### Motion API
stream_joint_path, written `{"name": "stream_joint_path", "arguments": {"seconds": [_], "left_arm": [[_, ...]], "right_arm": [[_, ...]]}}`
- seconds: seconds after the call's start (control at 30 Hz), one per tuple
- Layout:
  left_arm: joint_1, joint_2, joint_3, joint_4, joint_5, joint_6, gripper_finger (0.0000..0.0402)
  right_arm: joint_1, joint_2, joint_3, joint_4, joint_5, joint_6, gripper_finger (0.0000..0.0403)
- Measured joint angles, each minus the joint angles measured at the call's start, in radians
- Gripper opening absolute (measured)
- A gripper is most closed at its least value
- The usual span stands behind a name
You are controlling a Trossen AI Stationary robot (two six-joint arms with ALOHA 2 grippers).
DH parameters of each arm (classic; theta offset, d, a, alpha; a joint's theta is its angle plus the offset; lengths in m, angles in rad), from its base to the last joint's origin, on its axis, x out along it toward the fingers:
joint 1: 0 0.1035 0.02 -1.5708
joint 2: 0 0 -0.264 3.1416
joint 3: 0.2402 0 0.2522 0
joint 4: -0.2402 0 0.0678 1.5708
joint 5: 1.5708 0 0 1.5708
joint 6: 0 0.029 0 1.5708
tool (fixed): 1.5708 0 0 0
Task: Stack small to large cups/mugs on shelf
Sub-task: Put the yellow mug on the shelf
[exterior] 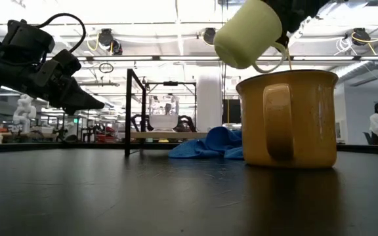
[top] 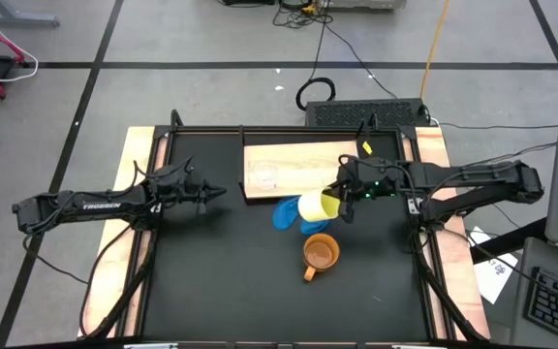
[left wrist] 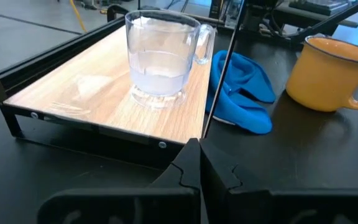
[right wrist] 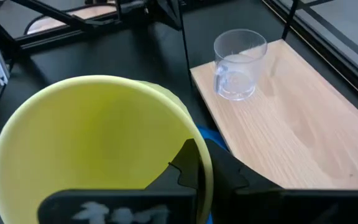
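My right gripper (top: pixel 340 206) is shut on the yellow mug (top: pixel 314 206) and holds it in the air over the blue cloth (top: pixel 287 215), just off the shelf's near edge. In the low view the yellow mug (exterior: pixel 248 33) hangs tilted above the orange-brown mug (exterior: pixel 287 118), which stands upright on the table (top: pixel 221 281). The clear cup (left wrist: pixel 160 56) stands upright on the left part of the light-wood shelf (top: pixel 308 167). My left gripper (top: pixel 216 192) is shut and empty, left of the shelf, above the table. My right gripper holds the yellow mug by its rim (right wrist: pixel 199 146), one finger inside the mug and one outside. The fingers come from the table's right side. The mug is lifted clear and tipped on its side, its mouth toward the wrist camera.
The blue cloth (left wrist: pixel 241 93) lies crumpled on the table against the shelf's near edge, between the shelf and the orange-brown mug (top: pixel 321 252). A black frame (top: pixel 172 131) rims the table. The right part of the shelf (right wrist: pixel 303 124) is bare wood.
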Motion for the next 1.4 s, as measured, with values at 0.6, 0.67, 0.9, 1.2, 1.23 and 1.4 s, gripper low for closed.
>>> {"name": "stream_joint_path", "arguments": {"seconds": [0.6, 0.67, 0.9, 1.2, 1.23, 1.4], "left_arm": [[0.0, 0.0, 0.0, 0.01, 0.0, -0.015, 0.0001], [0.0, 0.0, 0.0, 0.01, 0.0, -0.015, 0.0001], [0.0, 0.0, 0.0, 0.014, -0.001, -0.015, 0.0001], [0.0, 0.0, 0.0, 0.012, -0.001, -0.03, 0.0001], [0.0, 0.0, 0.0, 0.012, -0.001, -0.03, 0.0001], [0.0, 0.0, 0.0, 0.012, -0.001, -0.019, 0.0001]], "right_arm": [[-0.106, 0.011, 0.012, -0.004, 0.0, 0.055, 0.0], [-0.129, 0.022, 0.049, -0.06, 0.0, 0.058, 0.0], [-0.183, 0.146, 0.26, -0.28, -0.001, 0.026, 0.0], [-0.315, 0.368, 0.488, -0.533, 0.0, 0.031, 0.0], [-0.325, 0.386, 0.505, -0.552, 0.001, 0.031, 0.0], [-0.357, 0.458, 0.573, -0.597, 0.0, 0.041, 0.0]]}}
